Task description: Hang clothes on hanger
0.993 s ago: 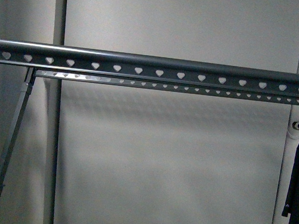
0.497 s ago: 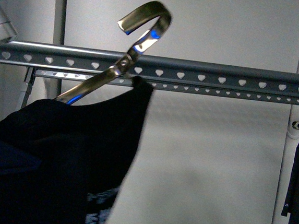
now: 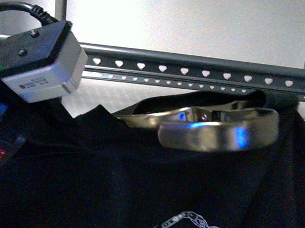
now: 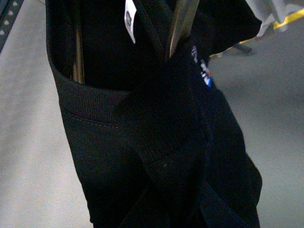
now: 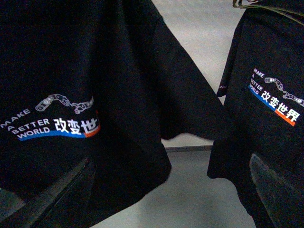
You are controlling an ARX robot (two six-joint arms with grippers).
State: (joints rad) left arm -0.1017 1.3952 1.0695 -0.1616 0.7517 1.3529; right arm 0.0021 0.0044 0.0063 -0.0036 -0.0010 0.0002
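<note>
The clothes (image 3: 135, 187), a black T-shirt with white "MAKE A BETTER WORLD" text and a chain graphic, fill the lower front view. A shiny metal hook (image 3: 220, 131) sticks out of the shirt's collar and lies nearly level just below the hanger's heart-holed rail (image 3: 199, 71). My left gripper (image 4: 173, 199) is shut on the clothes; its jaws are buried in the black cloth below the ribbed collar (image 4: 90, 102). My right gripper (image 5: 166, 199) is open and empty, below and beside the printed shirt front (image 5: 52, 121).
My left arm's grey wrist box (image 3: 42, 64) with its cable is at the upper left, in front of the rail. A second black shirt with the same print (image 5: 275, 102) hangs to one side in the right wrist view. A pale wall stands behind the rack.
The T-shirt has risen and moved right, now filling the lower front view. Its hook has tipped from upright to nearly level. My left arm's wrist box has come into view.
</note>
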